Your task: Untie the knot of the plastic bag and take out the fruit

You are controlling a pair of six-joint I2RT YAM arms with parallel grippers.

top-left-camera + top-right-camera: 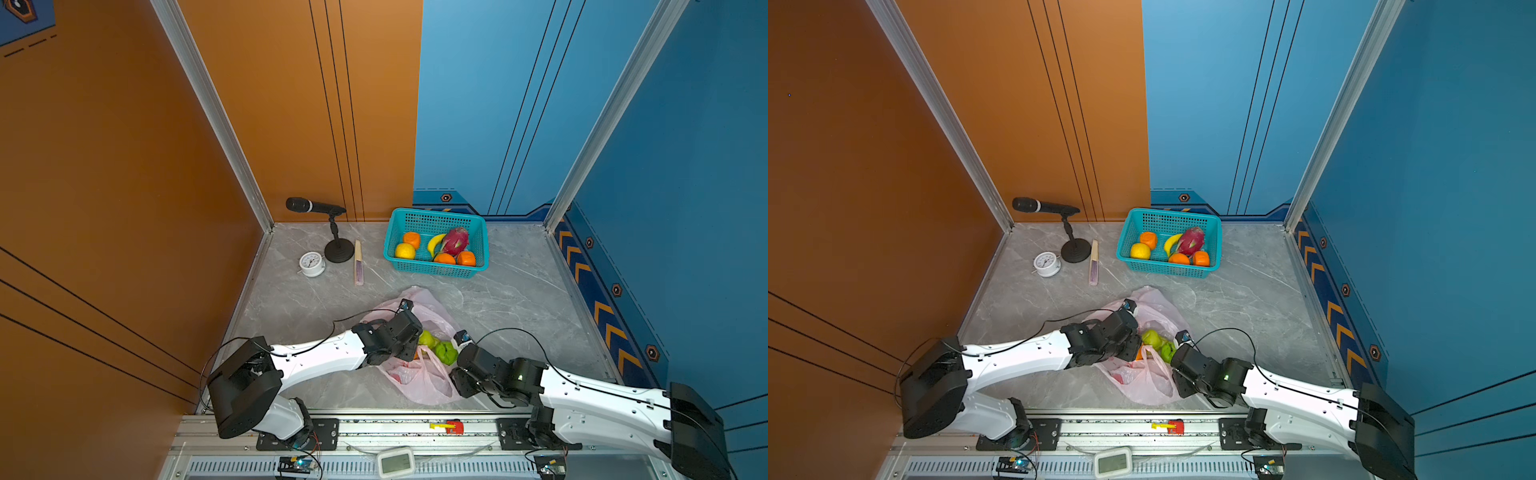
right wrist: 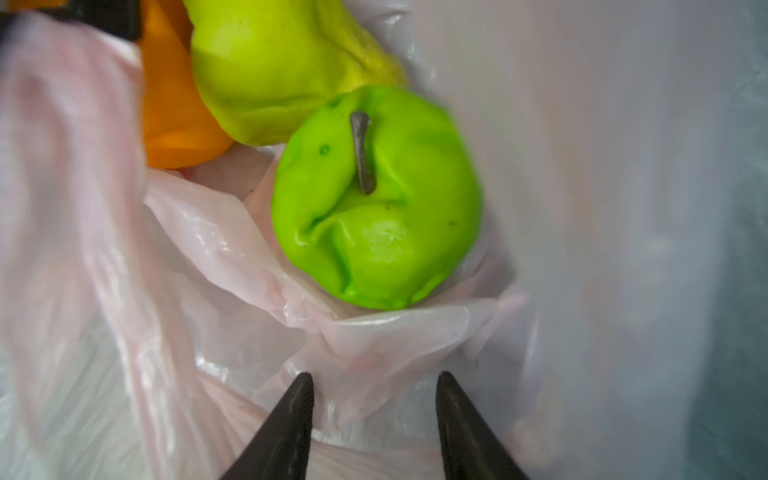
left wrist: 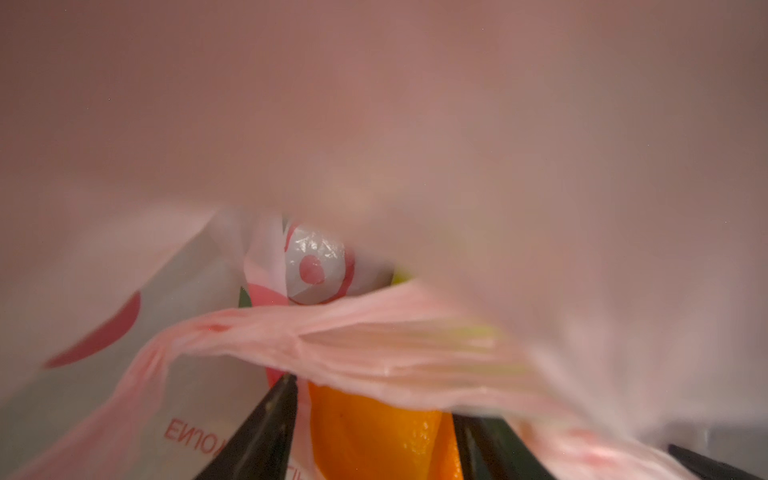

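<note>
Left wrist: left gripper [image 3: 374, 399] is open around an orange [image 3: 374, 436] in the open plastic bag [image 1: 419, 386]; right gripper [image 2: 374, 376], at the bag's four o'clock, is gaping empty; pear [image 2: 270, 70] and round green fruit [image 2: 386, 249] are waiting.

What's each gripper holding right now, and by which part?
Left gripper is open around the orange, holding nothing, inside the plastic bag. Right gripper stands open, holding nothing.

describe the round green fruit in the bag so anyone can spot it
On the grey table, find the pink plastic bag. In its mouth, the round green fruit is rightmost, beside a yellowish pear and an orange. It alone is bright green, squat and dimpled, with a grey stem.
</note>
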